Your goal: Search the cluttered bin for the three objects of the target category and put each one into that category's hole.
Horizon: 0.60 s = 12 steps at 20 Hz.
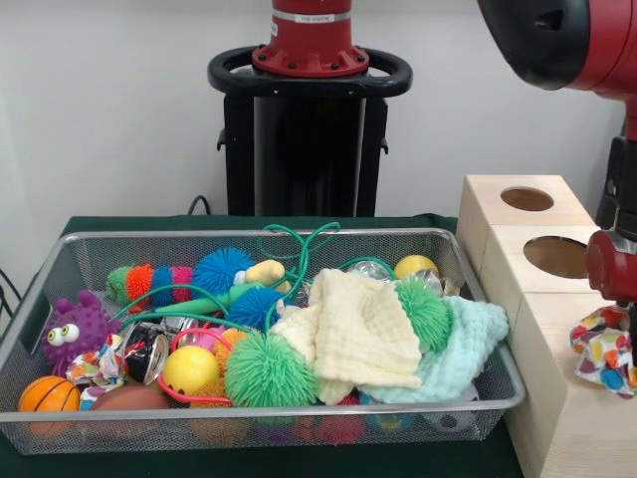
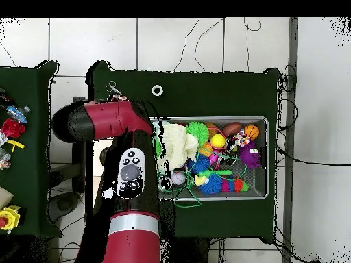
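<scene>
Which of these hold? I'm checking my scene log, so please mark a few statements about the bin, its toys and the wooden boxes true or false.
1. An orange ball lies in a corner of the bin. True.
2. The wooden boxes show square holes. False: both visible holes are round.
3. A purple spiky toy with big eyes is in the bin. True.
4. No cloth lies in the bin. False: a pale yellow cloth and a mint cloth lie there.
</scene>
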Each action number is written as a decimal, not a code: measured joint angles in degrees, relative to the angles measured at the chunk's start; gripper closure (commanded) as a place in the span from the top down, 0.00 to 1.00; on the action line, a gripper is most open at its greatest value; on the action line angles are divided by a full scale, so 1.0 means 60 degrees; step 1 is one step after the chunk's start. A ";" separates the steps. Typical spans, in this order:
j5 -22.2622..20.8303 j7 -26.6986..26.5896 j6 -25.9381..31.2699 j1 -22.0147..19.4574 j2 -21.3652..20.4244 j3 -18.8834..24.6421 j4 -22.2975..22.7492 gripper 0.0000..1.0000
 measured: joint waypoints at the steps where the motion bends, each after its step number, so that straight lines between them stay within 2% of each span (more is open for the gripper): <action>1: 0.0102 0.0000 0.0095 -0.0015 0.0007 0.0004 0.0001 0.00; 7: 0.0971 0.0000 0.1322 -0.0082 0.0054 0.0006 0.0003 0.00; 12: 0.1262 0.0000 0.1677 -0.0042 0.0072 0.0006 0.0001 0.00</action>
